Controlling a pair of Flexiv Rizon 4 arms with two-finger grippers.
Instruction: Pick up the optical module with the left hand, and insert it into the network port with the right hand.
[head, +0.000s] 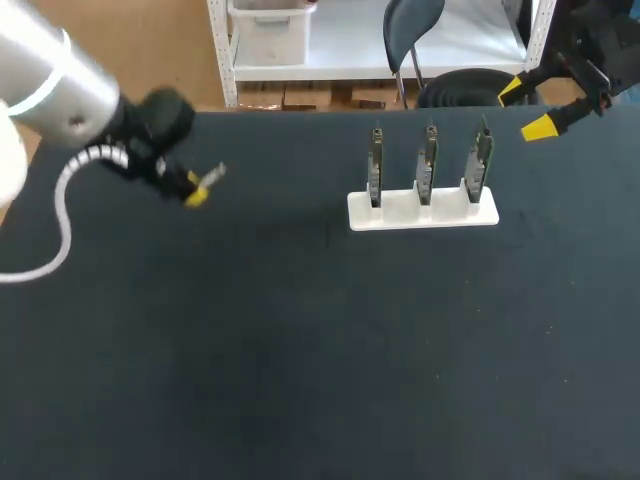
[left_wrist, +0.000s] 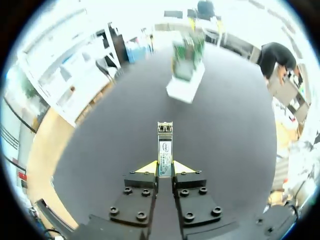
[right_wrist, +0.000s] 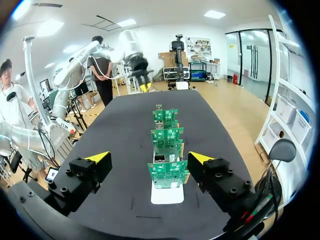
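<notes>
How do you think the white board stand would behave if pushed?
The white stand looks light, so it would probably slide rather than resist. Its three upright boards rise tall over a narrow base, so it may tip.

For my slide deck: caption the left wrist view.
Left end effector shut on the optical module, pointing toward the white board stand ahead.

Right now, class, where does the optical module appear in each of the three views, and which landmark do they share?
Head view: optical module in the left gripper, over the table's left part.
Left wrist view: between its own fingers, pointing toward the white stand.
Right wrist view: too small to tell; only the left gripper's yellow tips show, far beyond the boards.
Shared landmark: the white stand holding three green boards.
</notes>
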